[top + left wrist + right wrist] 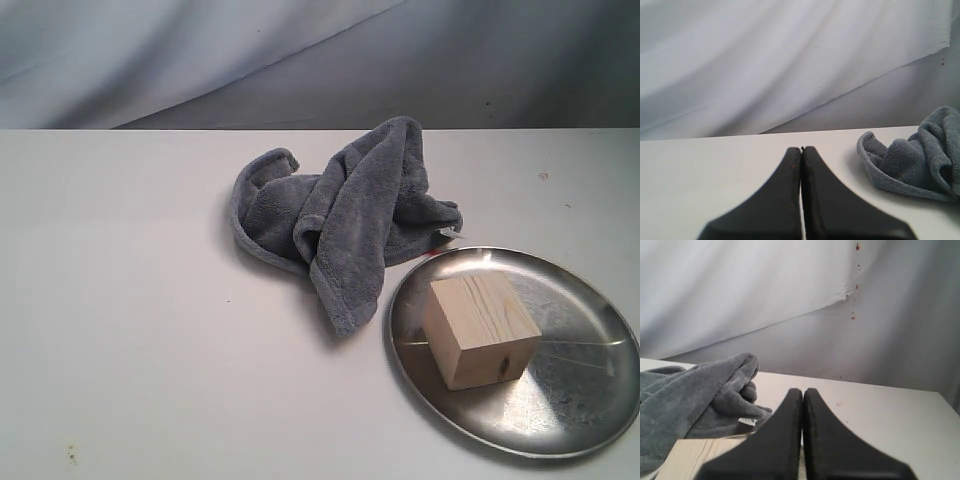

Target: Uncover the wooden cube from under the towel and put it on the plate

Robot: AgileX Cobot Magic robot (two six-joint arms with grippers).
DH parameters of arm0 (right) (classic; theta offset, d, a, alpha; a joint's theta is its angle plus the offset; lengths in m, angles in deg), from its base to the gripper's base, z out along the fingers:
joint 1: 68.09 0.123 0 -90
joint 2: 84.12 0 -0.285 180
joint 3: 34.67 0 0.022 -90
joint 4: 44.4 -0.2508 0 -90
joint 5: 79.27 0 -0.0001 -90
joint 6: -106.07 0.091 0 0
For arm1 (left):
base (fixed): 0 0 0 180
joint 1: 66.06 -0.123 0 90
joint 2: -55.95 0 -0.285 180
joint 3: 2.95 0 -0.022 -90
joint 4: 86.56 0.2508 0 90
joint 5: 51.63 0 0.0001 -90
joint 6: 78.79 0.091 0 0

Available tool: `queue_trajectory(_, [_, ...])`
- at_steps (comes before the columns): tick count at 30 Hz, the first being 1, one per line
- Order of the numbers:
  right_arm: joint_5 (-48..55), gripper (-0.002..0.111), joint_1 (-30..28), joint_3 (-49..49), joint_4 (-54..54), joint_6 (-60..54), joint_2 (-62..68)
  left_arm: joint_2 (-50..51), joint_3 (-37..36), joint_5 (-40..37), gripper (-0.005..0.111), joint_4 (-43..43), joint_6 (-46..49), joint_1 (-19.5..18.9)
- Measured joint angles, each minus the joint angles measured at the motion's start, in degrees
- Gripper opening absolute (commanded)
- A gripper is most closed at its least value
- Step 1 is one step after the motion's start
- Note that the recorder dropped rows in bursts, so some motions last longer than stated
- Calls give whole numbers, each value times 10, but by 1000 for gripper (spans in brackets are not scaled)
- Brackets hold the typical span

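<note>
The pale wooden cube (480,330) stands uncovered on the shiny silver plate (585,405) at the front right of the table. The blue-grey towel (340,205) lies crumpled behind and left of the plate, its tag (447,234) near the plate's rim. Neither gripper shows in the exterior view. In the left wrist view my left gripper (801,149) is shut and empty, with the towel (920,157) off to one side. My right gripper (803,390) is also shut and empty, with the cube's top (695,457) just beside its fingers and the towel (695,395) beyond.
The white table (150,330) stretches wide to the left and front of the towel. A pale draped cloth backdrop (300,50) hangs behind the table's far edge.
</note>
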Motion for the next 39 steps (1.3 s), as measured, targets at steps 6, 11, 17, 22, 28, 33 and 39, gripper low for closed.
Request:
queue_trajectory(6, [48, 0, 0, 0, -1, 1, 0, 0, 0, 0, 0, 0, 0, 0])
queue_trajectory(11, [65, 0, 0, 0, 8, 7, 0, 0, 0, 0, 0, 0, 0, 0])
queue_trajectory(17, [78, 0, 0, 0, 13, 47, 0, 0, 0, 0, 0, 0, 0, 0])
queue_trajectory(22, [79, 0, 0, 0, 29, 51, 0, 0, 0, 0, 0, 0, 0, 0])
queue_trajectory(28, [79, 0, 0, 0, 32, 53, 0, 0, 0, 0, 0, 0, 0, 0])
queue_trajectory(33, [79, 0, 0, 0, 32, 53, 0, 0, 0, 0, 0, 0, 0, 0])
queue_trajectory(39, [79, 0, 0, 0, 32, 53, 0, 0, 0, 0, 0, 0, 0, 0])
